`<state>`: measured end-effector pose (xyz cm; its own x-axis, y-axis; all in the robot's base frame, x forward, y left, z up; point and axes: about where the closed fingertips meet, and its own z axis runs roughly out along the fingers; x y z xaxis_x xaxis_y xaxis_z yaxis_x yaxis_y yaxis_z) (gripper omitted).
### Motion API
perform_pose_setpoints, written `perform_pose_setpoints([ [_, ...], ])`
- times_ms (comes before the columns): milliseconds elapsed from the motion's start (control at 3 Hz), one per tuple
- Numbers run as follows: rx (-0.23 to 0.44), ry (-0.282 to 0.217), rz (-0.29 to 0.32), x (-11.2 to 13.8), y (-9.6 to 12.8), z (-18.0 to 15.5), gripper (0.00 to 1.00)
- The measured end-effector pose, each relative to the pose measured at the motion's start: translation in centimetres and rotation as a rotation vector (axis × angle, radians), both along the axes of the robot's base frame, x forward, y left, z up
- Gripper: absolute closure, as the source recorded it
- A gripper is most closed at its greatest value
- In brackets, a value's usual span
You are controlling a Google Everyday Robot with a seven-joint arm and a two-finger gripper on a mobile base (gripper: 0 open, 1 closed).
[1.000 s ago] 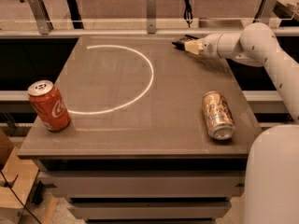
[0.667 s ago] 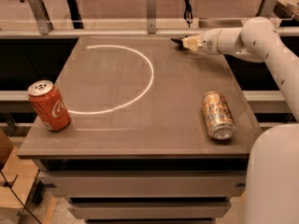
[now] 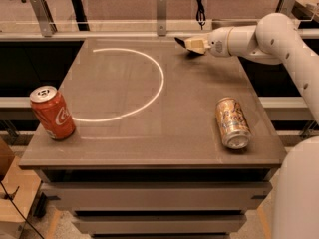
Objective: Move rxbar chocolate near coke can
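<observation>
My gripper [image 3: 185, 43] is at the far right of the table [image 3: 199, 133], a little above its top, with a shadow under it. It is shut on the rxbar chocolate [image 3: 180, 40], a small dark flat bar that sticks out to the left of the tan fingers [image 3: 193, 44]. The coke can [image 3: 52, 112], red with white script and a silver top, stands upright at the table's front left corner, far from the gripper.
An orange-tan patterned can [image 3: 232, 122] lies on its side at the front right. A white circle line [image 3: 159, 78] is marked on the table's left half. Metal rails and posts [image 3: 161, 6] run behind the far edge. My white arm [image 3: 284, 39] reaches in from the right.
My gripper has moved a little to the left and slightly up along the far edge, with the dark bar in it. Both cans have stayed where they were.
</observation>
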<state>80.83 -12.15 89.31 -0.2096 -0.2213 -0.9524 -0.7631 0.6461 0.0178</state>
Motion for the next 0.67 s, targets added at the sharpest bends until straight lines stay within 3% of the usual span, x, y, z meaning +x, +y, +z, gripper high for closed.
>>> perform_pose_setpoints([
  [667,0.006,0.015,0.112,-8.0,4.7,2.4,1.0],
])
